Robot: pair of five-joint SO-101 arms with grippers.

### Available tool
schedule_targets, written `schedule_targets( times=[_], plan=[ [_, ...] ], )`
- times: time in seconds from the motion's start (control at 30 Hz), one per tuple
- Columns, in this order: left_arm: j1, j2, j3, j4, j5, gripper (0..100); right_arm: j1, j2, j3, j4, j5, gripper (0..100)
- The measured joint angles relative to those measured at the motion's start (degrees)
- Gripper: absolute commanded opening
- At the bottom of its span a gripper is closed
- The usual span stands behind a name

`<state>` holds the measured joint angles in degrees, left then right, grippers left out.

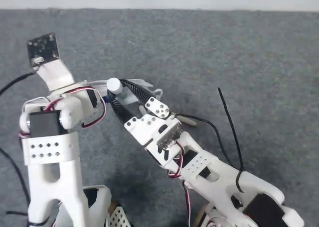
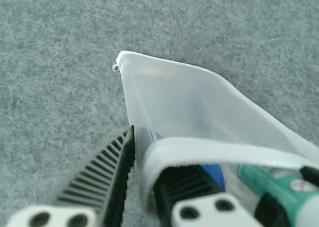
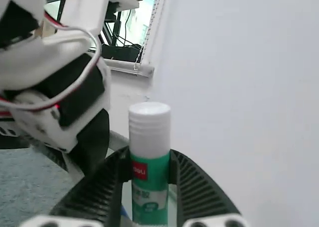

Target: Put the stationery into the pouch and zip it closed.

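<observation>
One glue stick point(image 3: 148, 179), green in the body and white in the cap, is clamped between the black ribbed fingers point(image 3: 197, 187) of the right gripper point(image 3: 149, 156), with the cap standing out beyond the fingertips. In the high view the cap is seen between the two arms, just beside the wrist of the left arm point(image 1: 50, 142). In the left wrist view part of the green body is seen at the open mouth of the pouch point(image 2: 189, 105), just under the white rim band. A blue piece point(image 2: 214, 174) is seen beside it inside the mouth; what it is cannot be told.

The pouch is translucent white. It is gripped at its rim by the left gripper point(image 2: 147, 152), one finger lying outside the wall and the other inside the mouth, so that the jaws are closed on the rim. The closed far end of the pouch is stretched away from that gripper over the grey table point(image 1: 239, 48); whether it touches the table cannot be told. A thin black cable point(image 1: 230, 125) stands out from the right arm point(image 1: 204, 167) above the table.
</observation>
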<state>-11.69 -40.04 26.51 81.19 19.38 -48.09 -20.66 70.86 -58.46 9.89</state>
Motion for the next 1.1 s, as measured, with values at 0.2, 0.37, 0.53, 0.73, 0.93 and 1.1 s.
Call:
schedule_targets(
  times=[0.2,0.37,0.53,0.73,0.93,1.1],
  plan=[
    [0.0,0.0,0.0,0.0,0.0,1,0.18,0.18,0.09,-0.35,7.91,15.2],
    [-0.09,0.0,0.0,0.0,-0.09,1,-1.93,0.09,2.46,-0.79,14.15,14.7],
    [0.09,0.0,0.0,0.0,-0.18,1,-2.2,-0.18,3.96,-0.97,15.03,14.5],
    [0.09,0.0,0.09,0.0,-0.35,1,-2.37,-0.62,5.1,-0.97,15.03,14.5],
    [0.09,0.0,0.09,0.0,-0.35,1,-2.37,-3.6,7.65,-0.35,15.03,14.5],
    [0.09,0.0,0.09,0.0,-0.35,1,-2.29,-12.22,8.18,12.66,14.68,14.5]
  ],
)
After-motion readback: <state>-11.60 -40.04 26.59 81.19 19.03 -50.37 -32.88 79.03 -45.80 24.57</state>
